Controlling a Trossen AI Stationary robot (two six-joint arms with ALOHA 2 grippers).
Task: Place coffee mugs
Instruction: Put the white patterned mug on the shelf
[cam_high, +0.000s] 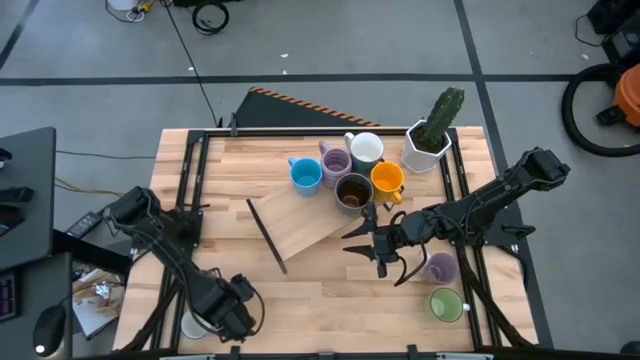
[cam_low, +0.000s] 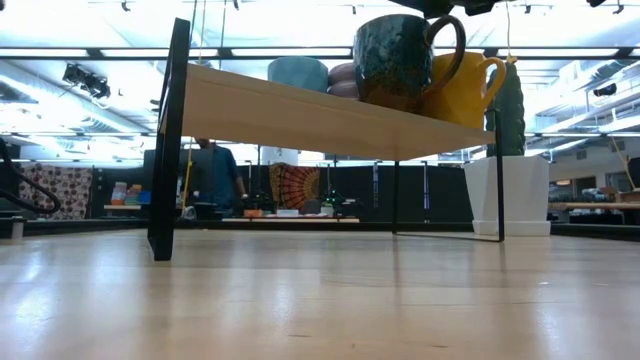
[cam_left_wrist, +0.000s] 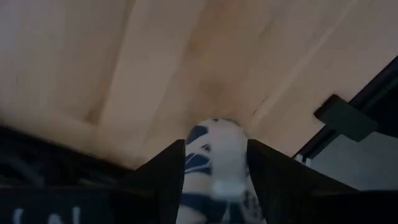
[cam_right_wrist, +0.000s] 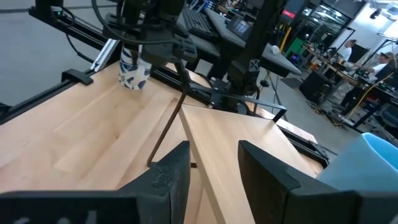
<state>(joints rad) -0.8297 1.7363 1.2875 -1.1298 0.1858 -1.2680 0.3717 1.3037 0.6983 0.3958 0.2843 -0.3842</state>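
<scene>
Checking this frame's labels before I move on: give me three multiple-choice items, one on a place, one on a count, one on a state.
1. Where does the green mug stand?
A) on the floor
B) on the table, at the right arm's side
C) inside another mug

2. How many mugs stand on the raised board?
A) three
B) five
C) eight

3. The right gripper is:
A) open and empty
B) shut on a mug
C) shut on a spoon

Answers:
1 B: it sits on the tabletop next to a lavender mug.
2 B: blue, lavender, white, brown and orange stand there.
3 A: the right wrist view shows its fingers apart with nothing between them.
</scene>
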